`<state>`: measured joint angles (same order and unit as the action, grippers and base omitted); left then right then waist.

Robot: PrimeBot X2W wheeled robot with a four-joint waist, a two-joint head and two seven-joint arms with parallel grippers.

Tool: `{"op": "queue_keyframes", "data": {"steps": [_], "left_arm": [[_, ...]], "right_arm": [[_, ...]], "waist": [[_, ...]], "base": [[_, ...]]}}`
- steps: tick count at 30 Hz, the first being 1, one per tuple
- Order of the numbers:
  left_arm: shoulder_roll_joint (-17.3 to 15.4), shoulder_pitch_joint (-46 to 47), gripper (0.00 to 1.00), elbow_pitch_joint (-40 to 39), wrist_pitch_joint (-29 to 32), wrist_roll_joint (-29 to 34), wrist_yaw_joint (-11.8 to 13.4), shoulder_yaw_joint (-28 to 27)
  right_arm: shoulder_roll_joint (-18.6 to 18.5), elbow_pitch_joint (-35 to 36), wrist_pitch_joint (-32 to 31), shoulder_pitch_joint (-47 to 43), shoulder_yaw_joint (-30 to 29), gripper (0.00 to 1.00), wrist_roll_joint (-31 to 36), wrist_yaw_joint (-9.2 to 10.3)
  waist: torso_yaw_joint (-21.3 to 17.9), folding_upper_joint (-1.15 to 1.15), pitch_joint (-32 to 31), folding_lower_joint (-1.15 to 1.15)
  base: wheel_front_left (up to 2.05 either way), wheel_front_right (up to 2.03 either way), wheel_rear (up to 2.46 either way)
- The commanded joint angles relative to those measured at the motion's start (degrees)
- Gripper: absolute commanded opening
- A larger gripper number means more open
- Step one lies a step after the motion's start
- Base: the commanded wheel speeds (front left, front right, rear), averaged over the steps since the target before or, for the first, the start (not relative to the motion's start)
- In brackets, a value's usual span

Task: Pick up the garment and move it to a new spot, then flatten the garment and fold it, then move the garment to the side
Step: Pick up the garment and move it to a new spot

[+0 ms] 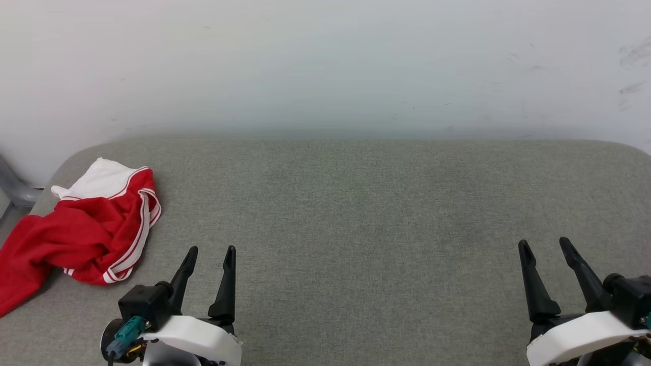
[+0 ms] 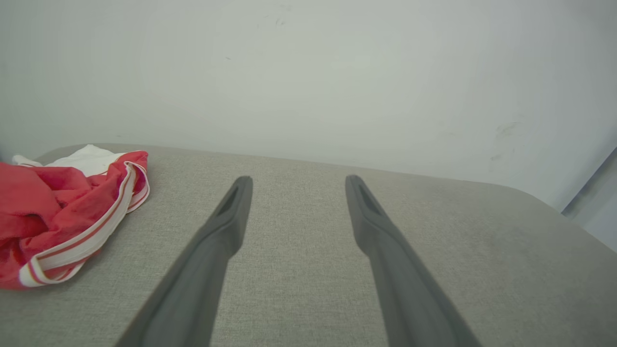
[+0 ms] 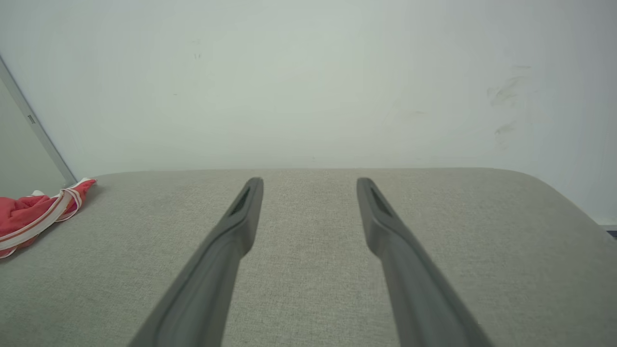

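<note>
**Head view: jersey bunched at far left, both my grippers wide and empty**

Head view, starting at the left: the garment [image 1: 84, 234] lies in a crumpled heap on the left end of the grey fabric surface [image 1: 356, 203], close to its rounded back corner. A white sleeve sits on top, on the side nearest the pale wall [image 1: 325, 66]. The red body is below it, and a red fold trails off toward the picture's left edge. Red-and-white striped trim curves down the heap's right side.

Just right of that trim, and clear of it, is my left gripper [image 1: 212, 250]. Its two dark fingers are spread apart with nothing between them. My left wrist view agrees: the jersey lies off to the left of my parted fingers, not touching either one.

Bare grey cloth runs across the middle.

At the lower right is my right gripper [image 1: 544, 243], fingers likewise parted and holding nothing, well apart from the garment. In my right wrist view the jersey shows as a bit of red and striped trim at the far left edge. Neither gripper's fingertips touch the surface.
</note>
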<state>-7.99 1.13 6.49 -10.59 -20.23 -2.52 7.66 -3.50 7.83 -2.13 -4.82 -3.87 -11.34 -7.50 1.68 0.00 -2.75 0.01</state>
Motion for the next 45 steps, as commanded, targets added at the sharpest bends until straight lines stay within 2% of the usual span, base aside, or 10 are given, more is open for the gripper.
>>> {"op": "queue_keyframes", "data": {"steps": [1,11,26,37,41,45], "left_arm": [[0.0,-0.1,1.00,-0.3,-0.4,1.0,-0.1,0.2],[0.7,0.4,1.00,-0.3,-1.7,3.7,-0.2,-0.6],[2.0,1.4,1.00,0.5,-3.4,7.3,-0.9,-3.2],[1.5,2.3,1.00,3.3,-4.5,10.9,-1.5,-4.4],[0.9,4.5,1.00,5.2,-4.5,11.3,-1.9,-4.0],[0.5,8.7,1.00,6.3,-2.9,9.7,-2.1,-4.9]], "right_arm": [[0.1,1.0,0.0,-0.1,-0.1,1.00,1.2,0.02],[0.6,2.6,0.5,-0.9,-0.7,1.00,4.7,0.02],[0.6,1.6,1.1,-0.2,1.1,1.00,5.5,0.02],[0.6,0.9,2.1,0.8,1.7,1.00,8.2,0.03],[0.6,1.3,2.0,1.4,1.2,1.00,9.3,0.04],[0.6,2.3,1.1,2.4,0.7,1.00,9.8,0.03]], "waist": [[0.1,0.00,0.0,0.00],[3.5,0.00,-0.1,0.00],[15.7,0.00,0.3,-0.01],[23.3,0.00,0.9,-0.01],[24.5,0.00,1.7,-0.01],[24.0,0.00,4.4,-0.01]], "base": [[0.00,0.00,0.00],[0.00,0.00,0.00],[0.00,0.00,0.00],[0.00,0.00,0.00],[0.00,0.00,0.00],[0.00,0.00,0.00]]}}
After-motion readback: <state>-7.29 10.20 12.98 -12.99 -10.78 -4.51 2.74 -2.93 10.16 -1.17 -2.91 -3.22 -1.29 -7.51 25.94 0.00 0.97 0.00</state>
